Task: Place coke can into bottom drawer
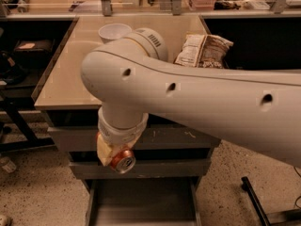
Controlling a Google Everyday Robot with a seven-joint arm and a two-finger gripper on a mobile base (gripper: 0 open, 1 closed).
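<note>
My gripper [115, 155] hangs below the big white arm, in front of the cabinet's drawer fronts. It is shut on the red coke can [123, 161], which lies tilted with its silver top facing the camera. The bottom drawer [141, 202] is pulled open below, its flat grey floor showing. The can hangs above the drawer's left part, level with the middle drawer front.
The cabinet top [66, 81] holds a white bowl [113, 31] at the back and a crumpled chip bag [202, 50] at the right. Two scratched drawer fronts [183, 138] sit above the open drawer. A black stand leg [254, 201] is on the floor at right.
</note>
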